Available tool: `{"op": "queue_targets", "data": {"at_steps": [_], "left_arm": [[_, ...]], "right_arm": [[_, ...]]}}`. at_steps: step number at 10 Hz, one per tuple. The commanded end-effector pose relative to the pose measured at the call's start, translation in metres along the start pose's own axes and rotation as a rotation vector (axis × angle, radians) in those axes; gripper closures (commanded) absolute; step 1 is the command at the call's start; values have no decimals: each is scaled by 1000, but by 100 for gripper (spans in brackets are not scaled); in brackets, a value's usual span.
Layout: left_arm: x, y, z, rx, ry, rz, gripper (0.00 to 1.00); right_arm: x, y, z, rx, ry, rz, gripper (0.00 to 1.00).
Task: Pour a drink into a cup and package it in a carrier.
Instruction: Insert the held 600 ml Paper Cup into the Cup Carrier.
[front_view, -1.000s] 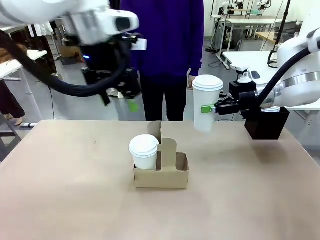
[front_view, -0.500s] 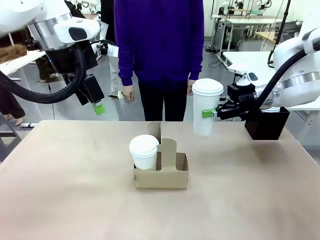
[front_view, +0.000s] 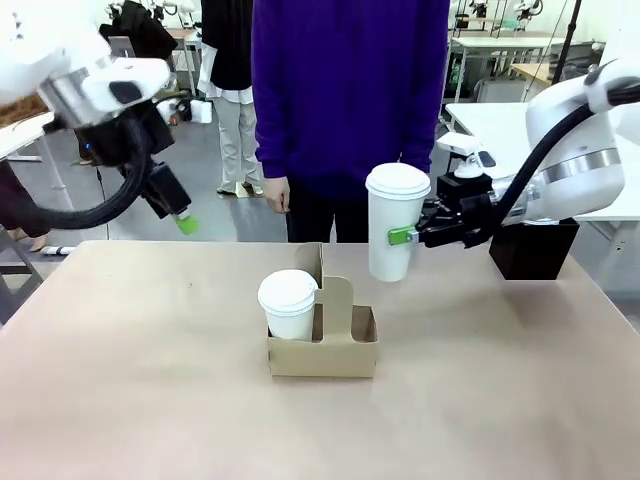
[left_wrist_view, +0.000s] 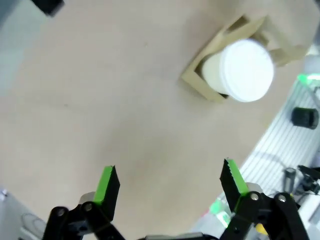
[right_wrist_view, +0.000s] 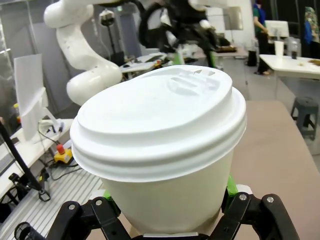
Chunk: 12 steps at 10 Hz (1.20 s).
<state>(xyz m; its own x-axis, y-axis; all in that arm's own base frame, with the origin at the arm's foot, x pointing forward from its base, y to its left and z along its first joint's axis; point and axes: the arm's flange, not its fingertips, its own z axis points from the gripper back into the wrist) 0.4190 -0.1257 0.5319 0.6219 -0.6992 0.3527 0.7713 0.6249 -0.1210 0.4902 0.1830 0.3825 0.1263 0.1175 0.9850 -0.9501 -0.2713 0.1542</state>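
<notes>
your right gripper (front_view: 405, 236) is clamped on the side of the cup (front_view: 394, 222), holding it upright and lidded in the air above the table (front_view: 120, 380); in the right wrist view the cup (right_wrist_view: 165, 145) sits square between the green pads with its white lid towards the camera. what the next move turns on is this: the carrier (front_view: 323, 340) lies below the gripper and off to the robot's left of it, well apart from the cup's base, and the free slot is the one on the side nearer the held cup, on the right of the upright centre handle. the cup's long axis is vertical, which suits a straight drop into a round slot, so i judge you need to carry it across over that slot, then lower. the right arm is plainly the nearer one; your left gripper (front_view: 180, 218) hangs empty with its fingers spread wide, high over the table's far left edge, and from its wrist camera the carrier (left_wrist_view: 227, 60) lies far ahead of the fingertips. count: one tall cup in hand, one smaller lidded cup (front_view: 288, 303) already seated in the carrier's left slot, one carrier, one black box (front_view: 535, 250) behind the right arm.
</notes>
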Motion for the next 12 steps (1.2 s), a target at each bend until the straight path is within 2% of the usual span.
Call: {"op": "queue_targets", "data": {"at_steps": [1, 4, 5, 8, 12], "left_arm": [[-23, 11, -17, -54, -111, -89, 0], [-56, 41, -35, -110, -275, -202, 0], [-63, 48, -40, -137, -302, -249, 0], [-83, 65, -51, -164, -370, -303, 0], [-95, 74, -64, -185, -368, -320, 0]], "right_arm": [[-4, 1, -24, 25, -46, 22, 13], [-24, 8, -48, 84, -84, 11, 13], [-30, 9, -51, 109, -93, 16, 13], [-58, 6, -56, 129, -110, 16, 13], [-89, -6, -63, 170, -102, -2, 13]]}}
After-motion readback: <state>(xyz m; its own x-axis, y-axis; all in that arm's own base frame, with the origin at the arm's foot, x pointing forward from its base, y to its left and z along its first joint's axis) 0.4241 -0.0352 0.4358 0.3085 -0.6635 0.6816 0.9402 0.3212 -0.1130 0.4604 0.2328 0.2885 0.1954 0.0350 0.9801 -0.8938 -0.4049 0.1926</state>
